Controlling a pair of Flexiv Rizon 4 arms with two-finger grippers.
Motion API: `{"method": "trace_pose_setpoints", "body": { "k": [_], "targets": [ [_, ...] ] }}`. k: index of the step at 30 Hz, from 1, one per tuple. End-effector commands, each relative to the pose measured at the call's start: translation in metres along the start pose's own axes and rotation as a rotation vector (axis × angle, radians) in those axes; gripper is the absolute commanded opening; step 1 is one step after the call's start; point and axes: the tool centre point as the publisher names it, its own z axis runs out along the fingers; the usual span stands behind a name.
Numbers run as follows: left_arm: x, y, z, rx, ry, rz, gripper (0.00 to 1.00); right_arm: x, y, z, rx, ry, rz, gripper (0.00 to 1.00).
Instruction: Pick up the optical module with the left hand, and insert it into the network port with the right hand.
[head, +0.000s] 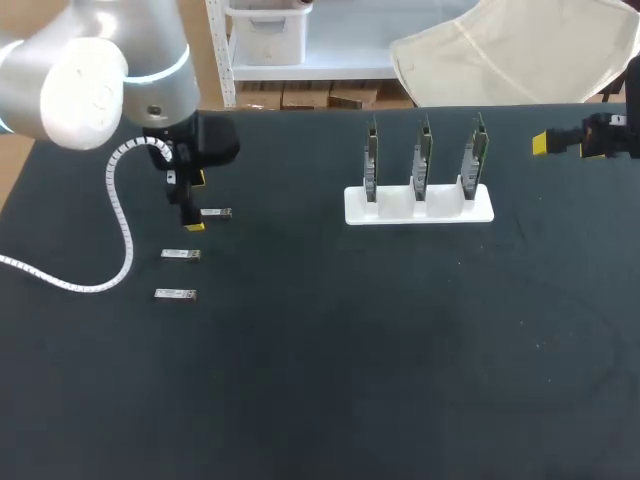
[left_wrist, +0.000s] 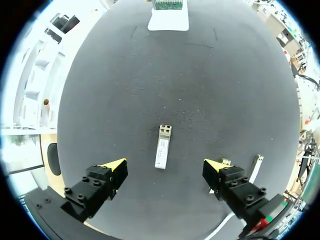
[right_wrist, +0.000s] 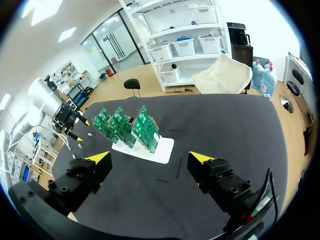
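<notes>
Right now the left gripper (left_wrist: 165, 165) is hovering with fingers spread wide, the optical module (left_wrist: 162, 146) lying on the table (left_wrist: 210, 75) between them and touching neither, while the right gripper (right_wrist: 150, 157) is hanging likewise spread, well apart from the circuit boards (right_wrist: 122, 125).

The matt black bench (head: 330, 380) is looking finely grained. The small silver metal optical module (left_wrist: 162, 146) is catching a dull sheen. The smooth white plastic stand (head: 420, 212) is carrying glossy green circuit boards (right_wrist: 125, 122). The left arm's silver-grey shell (head: 90, 80) is shining softly.
</notes>
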Motion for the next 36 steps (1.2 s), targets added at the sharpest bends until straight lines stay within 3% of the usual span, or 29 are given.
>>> {"method": "trace_pose_setpoints", "body": {
  "k": [1,22,36],
  "targets": [
    [-0.001,0.006,0.005,0.010,0.001,0.005,1.00,0.000,0.000,0.000,0.000,0.000,0.000,1.00],
    [-0.005,0.004,0.023,0.037,0.000,0.005,1.00,0.000,0.000,0.000,0.000,0.000,0.000,1.00],
    [0.002,0.001,0.026,0.038,0.023,-0.002,1.00,0.000,0.000,0.000,0.000,0.000,0.000,1.00]
  ]
}}
